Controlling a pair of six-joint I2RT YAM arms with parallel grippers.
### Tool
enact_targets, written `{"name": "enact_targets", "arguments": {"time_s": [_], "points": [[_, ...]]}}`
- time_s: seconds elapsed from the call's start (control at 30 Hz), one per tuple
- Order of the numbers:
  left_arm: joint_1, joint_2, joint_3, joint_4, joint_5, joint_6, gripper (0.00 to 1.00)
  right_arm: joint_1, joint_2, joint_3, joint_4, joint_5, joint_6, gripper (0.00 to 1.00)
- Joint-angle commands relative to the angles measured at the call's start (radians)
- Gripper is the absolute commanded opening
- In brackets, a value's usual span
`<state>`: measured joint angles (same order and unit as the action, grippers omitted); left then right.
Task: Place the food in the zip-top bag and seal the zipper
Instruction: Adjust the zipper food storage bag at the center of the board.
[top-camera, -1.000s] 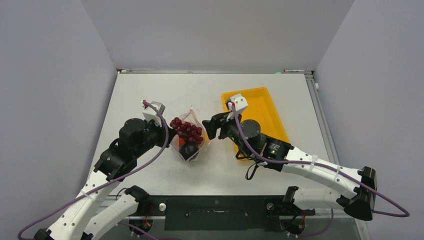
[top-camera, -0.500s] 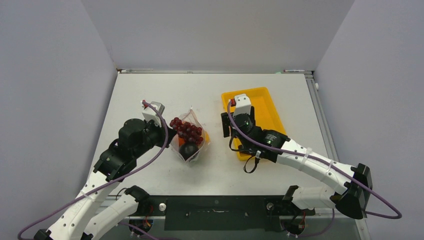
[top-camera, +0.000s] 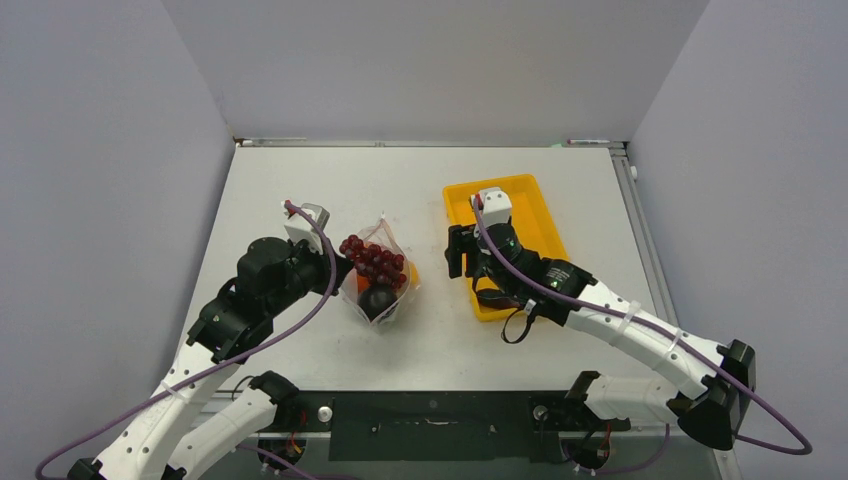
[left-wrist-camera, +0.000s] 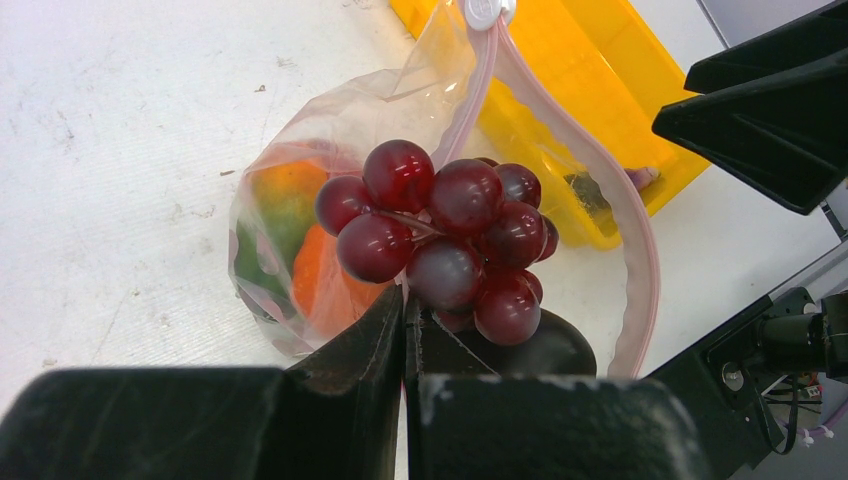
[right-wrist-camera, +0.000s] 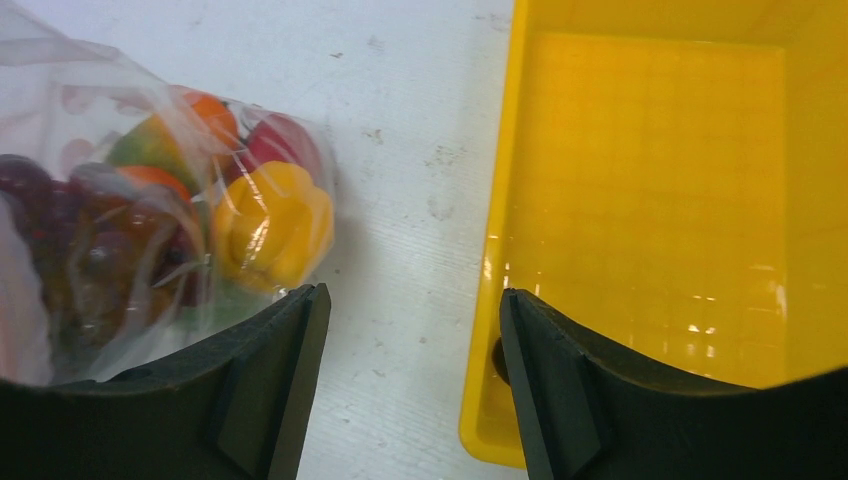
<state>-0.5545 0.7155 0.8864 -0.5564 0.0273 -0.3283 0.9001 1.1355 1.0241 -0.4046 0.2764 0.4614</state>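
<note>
The left gripper (left-wrist-camera: 405, 330) is clamped on the near rim of the bag (left-wrist-camera: 290, 150). The right gripper (right-wrist-camera: 412, 300) hangs open and empty (over the edge of the tray (right-wrist-camera: 497, 200)), with the food (left-wrist-camera: 440, 235) in the bag and the zipper (left-wrist-camera: 640, 250) lying to its left.

The right gripper (top-camera: 457, 252) swung from the zip-top bag (top-camera: 392, 240) to the yellow tray (top-camera: 532, 213).

From above, the right arm (top-camera: 600, 315) covers the lower right corner of the yellow tray (top-camera: 525, 205). In the left wrist view the left gripper (left-wrist-camera: 405, 325), fingers pressed together at bottom centre, hides the lower edge of the bag (left-wrist-camera: 300, 140). A dark shape (left-wrist-camera: 588, 190) behind the plastic, right of centre, is too blurred to name. In the right wrist view the bag is cut off at the left edge, the tray at the top and right.
</note>
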Motion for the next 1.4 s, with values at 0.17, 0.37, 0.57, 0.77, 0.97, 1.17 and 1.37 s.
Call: {"name": "enact_targets", "arguments": {"time_s": [0.17,0.37,0.57,0.77,0.97,1.17,1.37], "points": [[0.005,-0.006,0.006,0.046,0.006,0.002,0.00,0.041,-0.047,-0.012,0.166,-0.175,0.103,0.61],[0.005,-0.007,0.006,0.045,0.009,0.002,0.00,0.130,0.022,0.052,0.160,-0.158,0.086,0.61],[0.006,-0.011,0.006,0.045,0.011,0.002,0.00,0.166,0.061,0.087,0.151,-0.156,0.089,0.61],[0.005,-0.012,0.008,0.044,0.017,0.002,0.00,0.189,0.106,0.107,0.154,-0.134,0.092,0.61],[0.005,-0.011,0.007,0.042,0.022,0.003,0.00,0.209,0.172,0.140,0.114,-0.052,0.075,0.58],[0.005,-0.011,0.008,0.041,0.022,0.003,0.00,0.225,0.222,0.176,0.065,0.035,0.060,0.34],[0.005,-0.007,0.011,0.038,0.018,0.003,0.00,0.242,0.227,0.204,0.057,0.072,0.039,0.05]]}}
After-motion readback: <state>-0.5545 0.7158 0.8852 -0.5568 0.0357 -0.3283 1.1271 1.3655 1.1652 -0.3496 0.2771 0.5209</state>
